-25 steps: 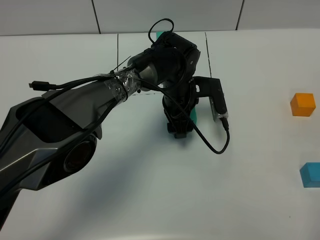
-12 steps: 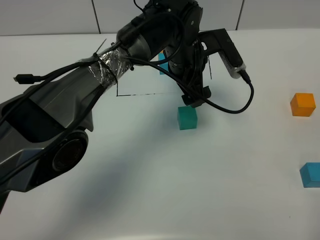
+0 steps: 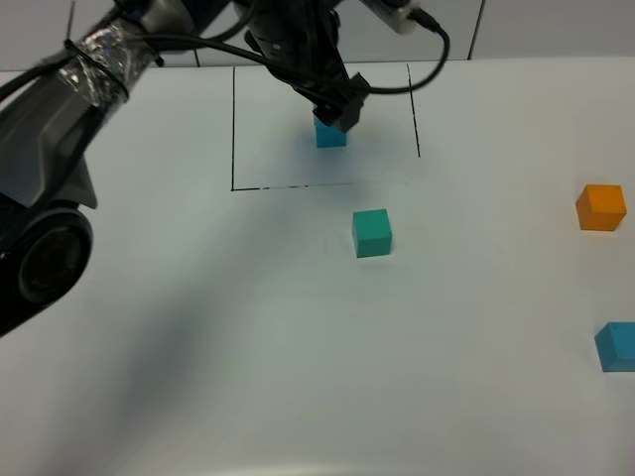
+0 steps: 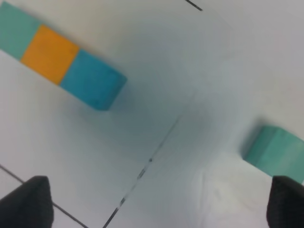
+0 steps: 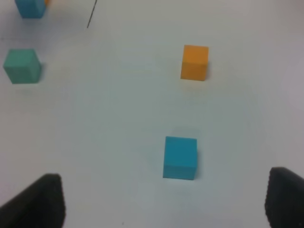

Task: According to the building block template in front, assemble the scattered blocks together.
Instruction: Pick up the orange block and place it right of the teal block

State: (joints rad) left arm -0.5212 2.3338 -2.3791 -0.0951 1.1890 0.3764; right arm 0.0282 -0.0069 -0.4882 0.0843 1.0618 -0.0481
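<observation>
The teal-green matte cube (image 3: 372,233) stands alone on the white table (image 3: 198,347), just outside the near line of the thin black rectangle outline (image 3: 278,186). Inside this outline lies the template, a joined column of three small cubes (image 4: 57,59) in the order teal-green, orange, blue. In the high view only its blue end shows, because the arm covers the rest. The orange matte cube (image 3: 600,207) and the blue matte cube (image 3: 615,345) are well apart from the teal one, on the right side of the table, and they do not touch each other. So no two loose cubes are joined yet. I judge that the teal cube serves as the first piece of the row and that the step in hand is to fetch the second piece. The left gripper (image 4: 156,202) hangs above the template with its fingers spread wide and nothing between them. The right gripper (image 5: 164,199) is also spread and empty, above the orange and blue cubes. By the template, the orange cube comes next. The next move probably belongs to the right arm: it must come down over the orange cube with the fingers square to two opposite faces, pinch it, carry it to the teal cube and set it flush against one face.
</observation>
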